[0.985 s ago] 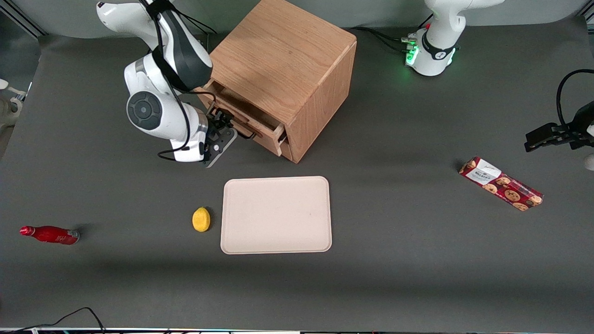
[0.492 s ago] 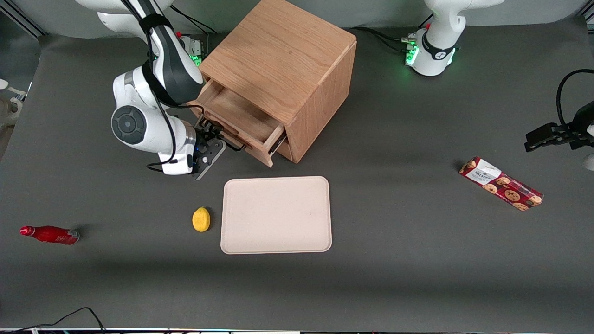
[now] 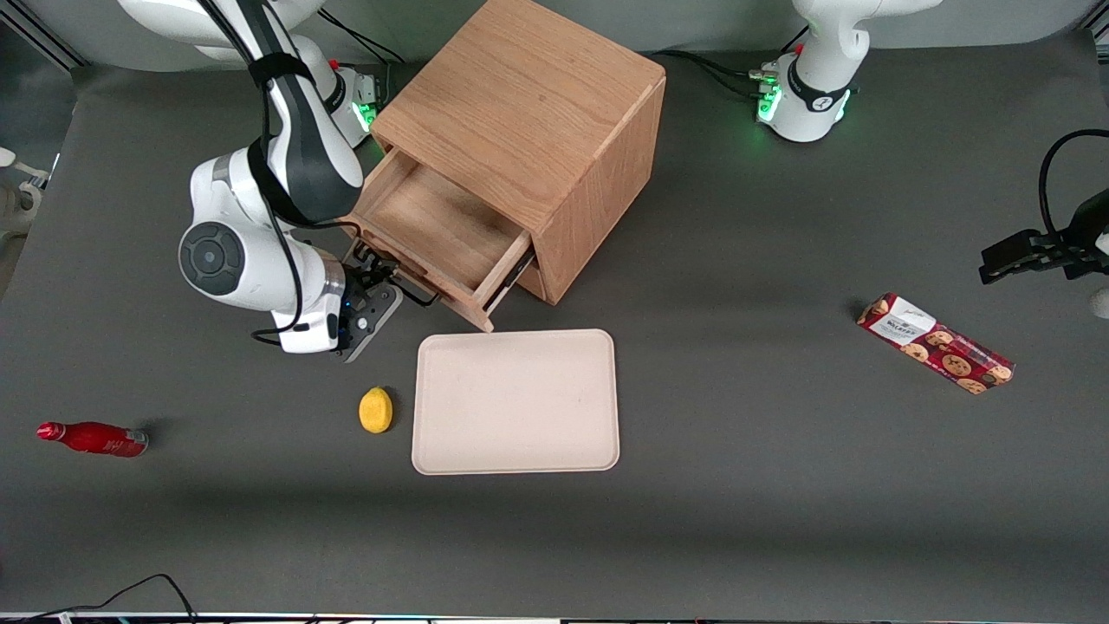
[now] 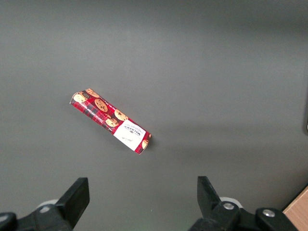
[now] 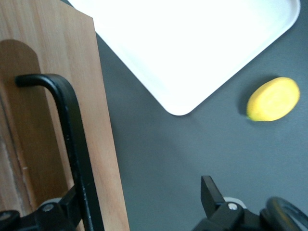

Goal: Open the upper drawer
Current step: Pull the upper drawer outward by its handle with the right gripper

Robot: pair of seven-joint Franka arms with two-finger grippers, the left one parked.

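The upper drawer of the wooden cabinet stands pulled well out, and its plain wood tray shows with nothing in it. Its thin black bar handle faces the working arm's end of the table. My gripper is at this handle, fingers spread open. In the right wrist view the handle and the edge of the drawer front lie between the fingers of my gripper. One finger rests against the bar, while the other finger hangs free over the table.
A beige tray lies just nearer the front camera than the drawer, with a lemon beside it. A red bottle lies toward the working arm's end. A red cookie box lies toward the parked arm's end.
The upper drawer has slid much farther out of the cabinet. My gripper and wrist have moved with its handle, away from the cabinet and nearer the beige tray.
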